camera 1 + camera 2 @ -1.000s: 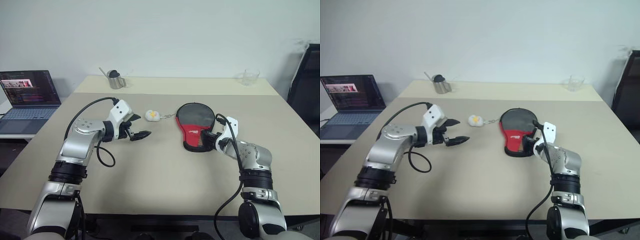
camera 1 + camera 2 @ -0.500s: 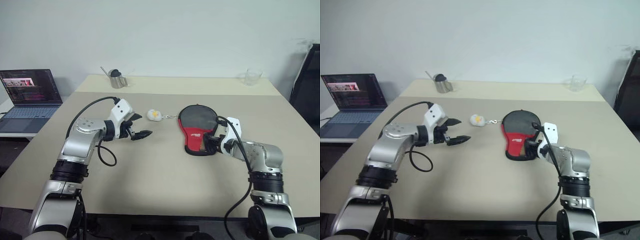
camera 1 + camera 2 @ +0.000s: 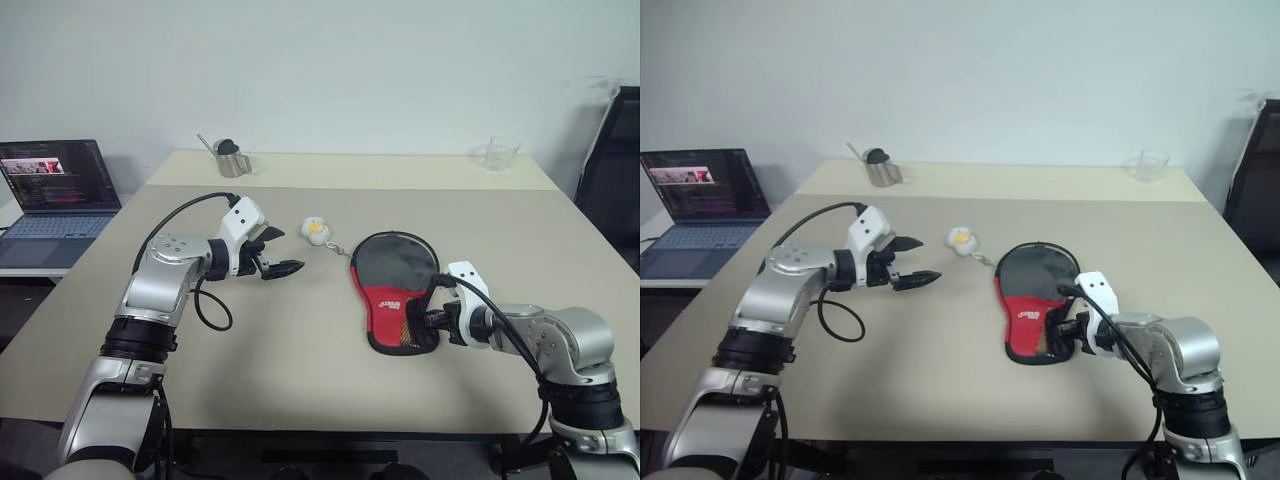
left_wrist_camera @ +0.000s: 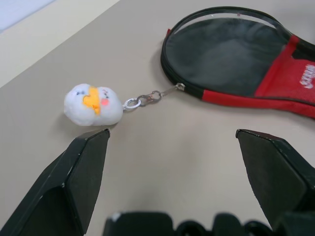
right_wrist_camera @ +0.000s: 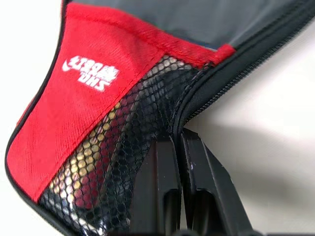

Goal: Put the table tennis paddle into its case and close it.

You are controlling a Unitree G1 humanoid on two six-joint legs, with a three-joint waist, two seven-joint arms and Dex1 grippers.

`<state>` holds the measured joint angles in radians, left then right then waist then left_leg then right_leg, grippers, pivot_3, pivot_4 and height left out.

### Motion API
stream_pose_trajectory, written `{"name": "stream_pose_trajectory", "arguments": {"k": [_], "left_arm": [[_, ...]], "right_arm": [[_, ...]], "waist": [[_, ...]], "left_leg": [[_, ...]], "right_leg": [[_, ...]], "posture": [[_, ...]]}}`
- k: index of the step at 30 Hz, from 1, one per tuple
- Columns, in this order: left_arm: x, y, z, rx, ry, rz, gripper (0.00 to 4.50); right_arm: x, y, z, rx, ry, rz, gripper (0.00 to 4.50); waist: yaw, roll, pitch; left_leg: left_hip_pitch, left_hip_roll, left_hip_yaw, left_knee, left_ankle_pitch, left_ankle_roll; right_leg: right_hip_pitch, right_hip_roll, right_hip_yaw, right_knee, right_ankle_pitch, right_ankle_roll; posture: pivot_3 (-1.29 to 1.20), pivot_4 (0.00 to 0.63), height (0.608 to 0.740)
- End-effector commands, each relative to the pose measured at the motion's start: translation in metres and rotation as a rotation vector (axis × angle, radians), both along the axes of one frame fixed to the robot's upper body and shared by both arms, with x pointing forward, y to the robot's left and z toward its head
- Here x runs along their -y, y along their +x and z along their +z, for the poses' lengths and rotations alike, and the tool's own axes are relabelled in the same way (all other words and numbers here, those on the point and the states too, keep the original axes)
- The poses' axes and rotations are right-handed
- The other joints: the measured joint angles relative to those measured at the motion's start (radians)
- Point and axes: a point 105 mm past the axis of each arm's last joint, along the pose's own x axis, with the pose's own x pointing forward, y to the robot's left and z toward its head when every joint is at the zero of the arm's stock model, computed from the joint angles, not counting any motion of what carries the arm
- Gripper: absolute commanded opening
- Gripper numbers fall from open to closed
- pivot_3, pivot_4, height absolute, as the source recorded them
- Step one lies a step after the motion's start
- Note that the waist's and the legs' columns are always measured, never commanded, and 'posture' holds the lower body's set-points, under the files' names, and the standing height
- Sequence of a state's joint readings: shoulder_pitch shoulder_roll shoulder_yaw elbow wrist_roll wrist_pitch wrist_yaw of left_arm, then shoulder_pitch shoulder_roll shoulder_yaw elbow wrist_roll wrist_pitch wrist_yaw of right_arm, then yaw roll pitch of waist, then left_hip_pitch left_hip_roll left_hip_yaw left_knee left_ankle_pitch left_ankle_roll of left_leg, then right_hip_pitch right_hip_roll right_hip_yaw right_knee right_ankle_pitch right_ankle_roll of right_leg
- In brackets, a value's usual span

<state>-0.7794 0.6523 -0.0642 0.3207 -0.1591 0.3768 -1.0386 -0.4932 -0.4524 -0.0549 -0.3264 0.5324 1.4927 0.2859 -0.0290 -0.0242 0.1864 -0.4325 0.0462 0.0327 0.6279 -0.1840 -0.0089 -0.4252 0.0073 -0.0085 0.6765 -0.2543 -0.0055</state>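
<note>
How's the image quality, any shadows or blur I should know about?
Eye views: even, soft light, no glare. Left wrist view: own fingers loom large and soft, charm clear. Right wrist view: case mesh crisp, soft shadow beside it.

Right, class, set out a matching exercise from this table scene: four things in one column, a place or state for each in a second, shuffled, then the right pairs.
Things
1. case
2. charm
3. left gripper
4. laptop

Place or state
A. open, hovering above the table
B. on a side table past the robot's left
C. lying flat, its narrow end at the shut right gripper
D. chained to the case's zipper, between the case and the left gripper

Pairs: 1-C, 2-D, 3-A, 4-B
</note>
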Motion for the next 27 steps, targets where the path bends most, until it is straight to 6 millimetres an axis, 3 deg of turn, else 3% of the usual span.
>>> {"name": "stream_pose_trajectory", "arguments": {"k": [1,18,27], "left_arm": [[0.003,0.0,0.016,0.051,0.004,-0.024,4.5],[0.005,0.001,0.014,0.039,0.009,-0.033,4.5],[0.01,0.003,0.015,0.046,0.02,-0.051,4.5]], "right_arm": [[-0.018,-0.021,-0.005,-0.053,0.03,0.145,0.01],[-0.03,-0.079,-0.013,-0.141,0.047,0.355,0.01],[-0.033,-0.071,-0.01,-0.116,0.102,0.3,0.01]], "waist": [[-0.001,0.0,0.0],[-0.002,0.0,0.0],[-0.002,-0.001,0.0]], "left_leg": [[0.0,0.0,0.0,0.0,0.0,0.0],[0.0,0.0,-0.001,0.0,0.0,0.0],[0.0,0.0,-0.001,0.001,0.0,0.0]], "right_leg": [[0.0,0.0,0.0,0.0,0.0,0.0],[0.0,0.0,-0.001,0.0,0.0,0.0],[0.0,0.0,-0.001,0.001,0.0,0.0]], "posture": [[0.0,0.15,0.74],[0.0,0.15,0.74],[0.0,0.15,0.74]]}}
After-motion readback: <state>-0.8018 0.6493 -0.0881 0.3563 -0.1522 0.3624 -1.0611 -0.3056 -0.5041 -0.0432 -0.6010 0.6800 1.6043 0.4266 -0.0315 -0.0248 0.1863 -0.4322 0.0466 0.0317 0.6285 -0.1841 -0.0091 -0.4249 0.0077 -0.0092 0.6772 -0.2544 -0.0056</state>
